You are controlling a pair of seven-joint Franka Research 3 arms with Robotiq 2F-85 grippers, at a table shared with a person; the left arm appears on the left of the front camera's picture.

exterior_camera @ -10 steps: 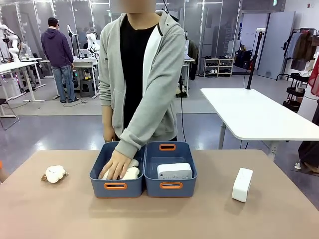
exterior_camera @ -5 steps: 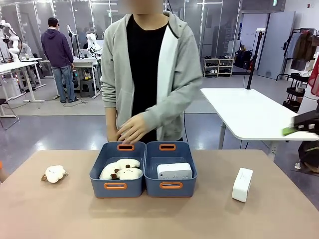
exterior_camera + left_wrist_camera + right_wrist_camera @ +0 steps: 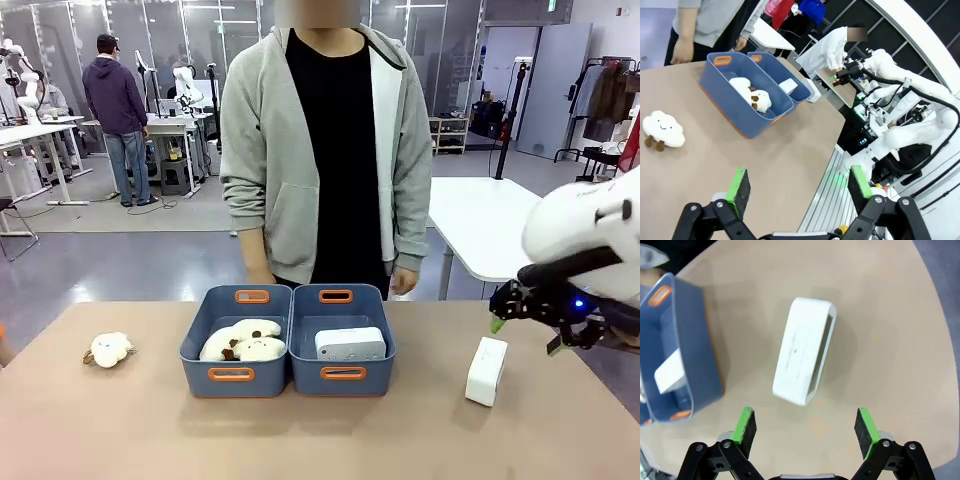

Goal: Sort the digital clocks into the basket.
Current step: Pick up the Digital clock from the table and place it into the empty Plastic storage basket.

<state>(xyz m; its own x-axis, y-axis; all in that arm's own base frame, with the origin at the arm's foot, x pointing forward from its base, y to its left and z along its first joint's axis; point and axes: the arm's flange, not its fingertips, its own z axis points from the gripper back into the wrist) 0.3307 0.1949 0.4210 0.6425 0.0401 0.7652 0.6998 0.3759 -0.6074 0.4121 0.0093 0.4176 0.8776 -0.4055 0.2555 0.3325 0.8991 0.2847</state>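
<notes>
One digital clock (image 3: 350, 343) lies in the right-hand slate-blue basket (image 3: 306, 372) of the joined pair. The other digital clock (image 3: 486, 370) stands on the table at the right. My right gripper (image 3: 527, 335) hovers open just above and right of that clock. In the right wrist view the clock (image 3: 805, 357) lies on bare table ahead of the open gripper (image 3: 806, 426), not between the pads, and the basket (image 3: 700, 355) with its clock (image 3: 671, 371) is at the left. My left gripper (image 3: 799, 184) is open and holds nothing, far from the baskets (image 3: 735, 112).
The left bin (image 3: 200, 362) holds cream plush toys (image 3: 242, 342). Another plush cloud (image 3: 108, 349) lies on the table's left side. A person (image 3: 325, 150) stands right behind the bins, hands hanging at their sides. Bare tabletop spreads in front of the bins.
The person pulled a hand out of the left bin and stood upright. My right arm came in from the right and now hangs beside the loose clock.
</notes>
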